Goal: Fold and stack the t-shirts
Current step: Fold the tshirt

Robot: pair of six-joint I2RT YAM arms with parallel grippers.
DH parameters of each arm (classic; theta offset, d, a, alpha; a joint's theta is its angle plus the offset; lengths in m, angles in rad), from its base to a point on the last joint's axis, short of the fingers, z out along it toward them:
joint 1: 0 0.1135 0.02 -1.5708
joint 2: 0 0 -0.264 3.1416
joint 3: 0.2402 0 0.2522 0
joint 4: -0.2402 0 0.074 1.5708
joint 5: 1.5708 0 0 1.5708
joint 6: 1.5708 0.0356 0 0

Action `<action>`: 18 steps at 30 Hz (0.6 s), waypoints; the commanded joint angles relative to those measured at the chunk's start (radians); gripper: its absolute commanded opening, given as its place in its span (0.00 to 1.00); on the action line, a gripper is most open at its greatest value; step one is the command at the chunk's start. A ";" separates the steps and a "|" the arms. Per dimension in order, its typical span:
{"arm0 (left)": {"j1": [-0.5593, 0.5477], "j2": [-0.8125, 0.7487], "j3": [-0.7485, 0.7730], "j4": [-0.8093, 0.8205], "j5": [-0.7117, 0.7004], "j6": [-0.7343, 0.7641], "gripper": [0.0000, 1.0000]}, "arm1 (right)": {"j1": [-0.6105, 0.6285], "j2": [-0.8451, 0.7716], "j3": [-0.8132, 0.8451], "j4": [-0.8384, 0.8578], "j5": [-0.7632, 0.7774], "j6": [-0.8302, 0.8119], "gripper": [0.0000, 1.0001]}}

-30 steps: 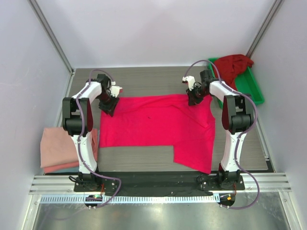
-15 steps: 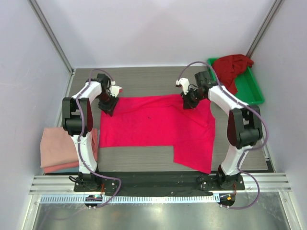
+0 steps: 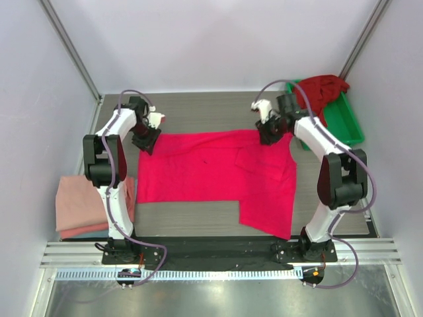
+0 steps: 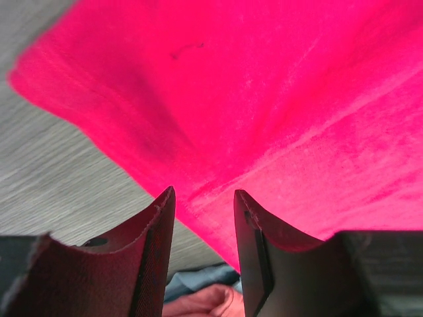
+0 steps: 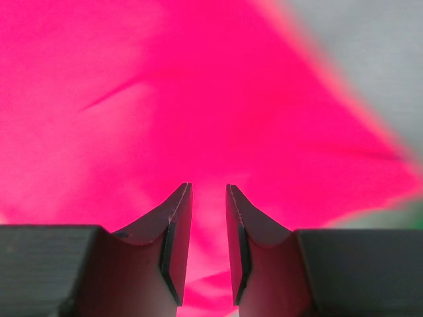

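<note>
Higher now: left hand, right hand.

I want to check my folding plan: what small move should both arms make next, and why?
Probably move both to the far corners and grip them. The left gripper and right gripper each seem to be open and empty above the pink shirt, which lies spread flat.

A bright pinkish-red cloth t-shirt lies spread across the middle of the grey table. Its far left corner is free of the left gripper and its far right corner of the right gripper. A crimson cloth t-shirt lies in the green plastic tray at far right. Folded salmon-pink t-shirts are stacked at near left.
</note>
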 commanded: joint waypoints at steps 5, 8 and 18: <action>0.016 0.084 0.193 -0.145 0.013 -0.072 0.42 | -0.130 0.180 0.240 0.064 0.078 0.018 0.33; 0.021 0.110 0.264 -0.235 0.067 -0.104 0.45 | -0.149 0.229 0.272 0.064 0.085 0.013 0.33; 0.078 0.067 0.158 -0.337 0.124 -0.109 0.41 | -0.160 0.263 0.289 0.087 0.082 0.012 0.34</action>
